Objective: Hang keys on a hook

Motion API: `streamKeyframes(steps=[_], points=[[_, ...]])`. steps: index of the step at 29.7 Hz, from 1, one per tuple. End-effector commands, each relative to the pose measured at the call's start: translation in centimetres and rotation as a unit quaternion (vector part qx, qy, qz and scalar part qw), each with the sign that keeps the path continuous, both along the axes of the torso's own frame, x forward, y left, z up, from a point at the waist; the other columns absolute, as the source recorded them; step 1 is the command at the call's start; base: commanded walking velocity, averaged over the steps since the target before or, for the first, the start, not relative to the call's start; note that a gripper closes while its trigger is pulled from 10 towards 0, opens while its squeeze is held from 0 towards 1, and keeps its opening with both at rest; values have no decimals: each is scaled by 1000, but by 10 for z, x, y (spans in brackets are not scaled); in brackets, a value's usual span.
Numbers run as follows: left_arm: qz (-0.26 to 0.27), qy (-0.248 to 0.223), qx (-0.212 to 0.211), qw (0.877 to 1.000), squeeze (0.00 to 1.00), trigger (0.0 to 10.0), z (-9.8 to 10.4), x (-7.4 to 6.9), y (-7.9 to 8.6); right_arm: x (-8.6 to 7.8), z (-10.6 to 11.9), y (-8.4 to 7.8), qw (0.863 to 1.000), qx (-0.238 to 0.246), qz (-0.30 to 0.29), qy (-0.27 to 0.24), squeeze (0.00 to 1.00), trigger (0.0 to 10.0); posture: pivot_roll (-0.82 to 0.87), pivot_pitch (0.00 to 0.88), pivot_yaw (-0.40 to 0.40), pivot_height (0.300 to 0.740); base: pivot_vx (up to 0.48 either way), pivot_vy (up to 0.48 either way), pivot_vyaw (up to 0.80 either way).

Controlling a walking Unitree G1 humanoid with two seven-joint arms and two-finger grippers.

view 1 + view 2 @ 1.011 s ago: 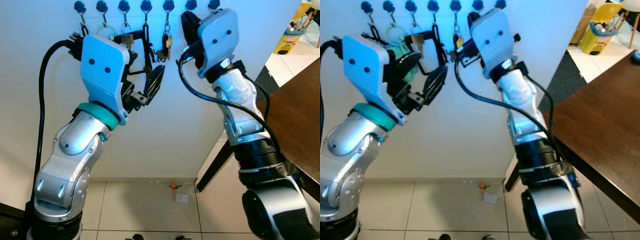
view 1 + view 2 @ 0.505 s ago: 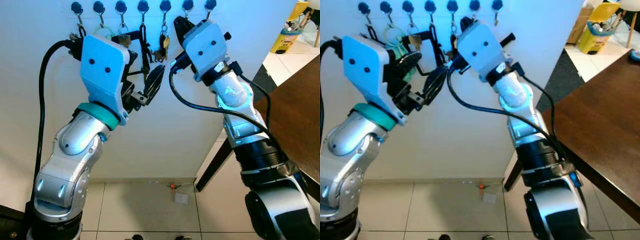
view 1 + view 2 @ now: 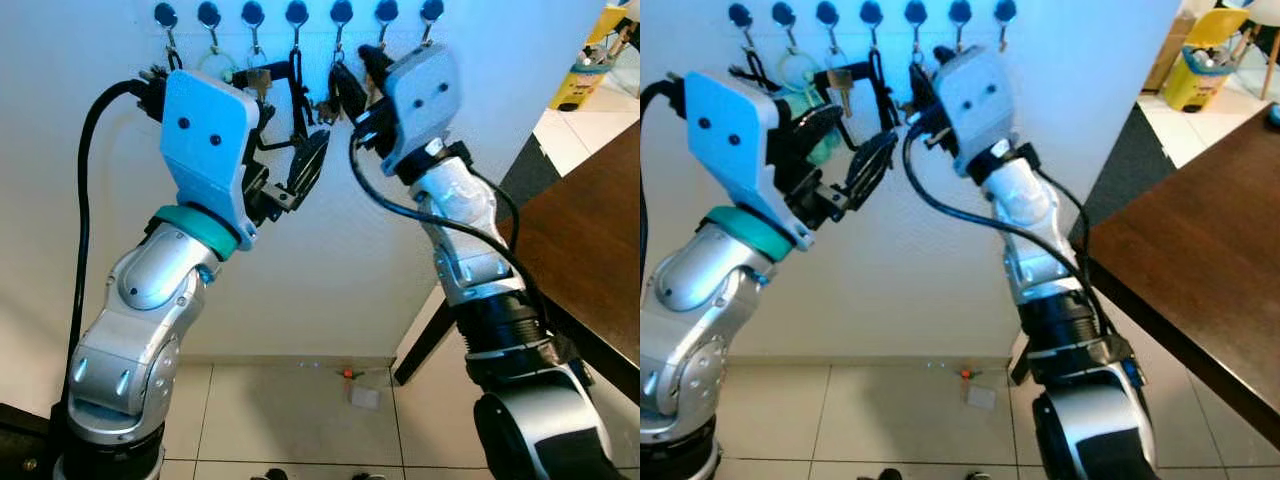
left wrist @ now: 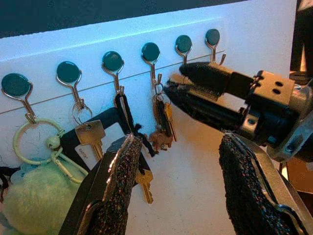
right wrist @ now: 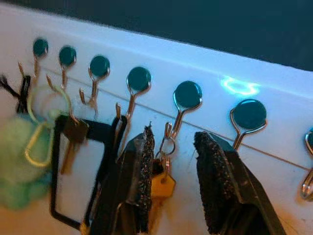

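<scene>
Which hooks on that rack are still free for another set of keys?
The two hooks at the rack's right end, past the right gripper, hang bare. The hooks leftward are crowded: the yellow-tagged keys, a black loop, a silver key, a green pompom ring.

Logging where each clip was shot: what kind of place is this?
Probably a home entryway or hall beside a dining area: a row of wall hooks with hanging keys, a tiled floor, and a dark wooden table. The right gripper is at the keys.
</scene>
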State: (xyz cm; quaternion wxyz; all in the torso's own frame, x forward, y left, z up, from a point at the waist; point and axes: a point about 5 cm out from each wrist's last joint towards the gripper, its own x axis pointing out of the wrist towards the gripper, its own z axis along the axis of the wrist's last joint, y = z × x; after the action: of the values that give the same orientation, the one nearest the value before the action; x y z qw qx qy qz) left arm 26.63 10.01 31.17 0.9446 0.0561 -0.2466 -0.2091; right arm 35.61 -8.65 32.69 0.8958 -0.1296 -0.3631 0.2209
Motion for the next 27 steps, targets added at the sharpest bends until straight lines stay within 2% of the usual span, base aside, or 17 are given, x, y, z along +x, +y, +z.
streamKeyframes(steps=[1, 4, 6, 7, 9, 10, 13, 14, 15, 16, 17, 19, 21, 24, 27], points=[[-6, 2, 1, 1000, 0, 10000, 0, -2, -1, -3, -2, -1, 1000, 16, 15, 6, 0, 10000, -30, 127, 119, 740, 0, 0, 0], [-6, 2, 2, 1000, 0, 10000, -1, -2, -1, -4, -6, -2, 999, 27, 22, 16, 0, 10000, -32, 128, 119, 740, 0, 0, 0], [-6, 4, 3, 1000, 0, 10000, -2, -2, -1, -6, -14, -2, 998, 40, 34, 35, 0, 10000, -31, 128, 118, 740, 0, 0, 0], [-4, 7, 5, 1000, 0, 10000, -4, -1, -1, -10, -26, -3, 995, 58, 47, 62, 0, 10000, -32, 129, 116, 740, 0, 0, 0], [-4, 7, 5, 1000, 0, 10000, -4, -1, -1, -10, -26, -3, 995, 58, 47, 62, 0, 10000, -32, 129, 116, 740, 0, 0, 0], [0, 11, 9, 1000, 0, 10000, -7, -1, 1, -15, -39, -2, 992, 72, 57, 87, 0, 10000, -34, 133, 112, 740, 0, 0, 0], [0, 11, 9, 1000, 0, 10000, -7, -1, 1, -15, -39, -2, 992, 72, 57, 87, 0, 10000, -34, 133, 112, 740, 0, 0, 0], [12, 18, 14, 1000, 0, 10000, -13, 0, 4, -23, -54, -2, 989, 81, 59, 112, 0, 10000, -38, 135, 112, 740, 0, 0, 0], [12, 18, 14, 1000, 0, 10000, -13, 0, 4, -23, -54, -2, 989, 81, 59, 112, 0, 10000, -38, 135, 112, 740, 0, 0, 0], [47, 36, 23, 998, 0, 10000, -26, 4, 12, -32, -74, -6, 986, 92, 31, 135, 0, 10000, -53, 135, 116, 740, 0, 0, 0], [47, 36, 23, 998, 0, 10000, -26, 4, 12, -32, -74, -6, 986, 92, 31, 135, 0, 10000, -53, 135, 116, 740, 0, 0, 0], [124, 86, 45, 988, 0, 10000, -59, 12, 32, -47, -95, -16, 983, 103, -49, 145, 0, 10000, -72, 130, 123, 740, 0, 0, 0], [124, 86, 45, 988, 0, 10000, -59, 12, 32, -47, -95, -16, 983, 103, -49, 145, 0, 10000, -72, 130, 123, 740, 0, 0, 0], [191, 135, 54, 971, 0, 10000, -92, 19, 49, -48, -99, -22, 982, 95, -105, 123, 0, 10000, -83, 119, 116, 740, 0, 0, 0], [205, 143, 50, 967, 0, 10000, -98, 21, 50, -47, -99, -23, 981, 97, -112, 125, 0, 10000, -82, 118, 115, 740, 0, 0, 0]])
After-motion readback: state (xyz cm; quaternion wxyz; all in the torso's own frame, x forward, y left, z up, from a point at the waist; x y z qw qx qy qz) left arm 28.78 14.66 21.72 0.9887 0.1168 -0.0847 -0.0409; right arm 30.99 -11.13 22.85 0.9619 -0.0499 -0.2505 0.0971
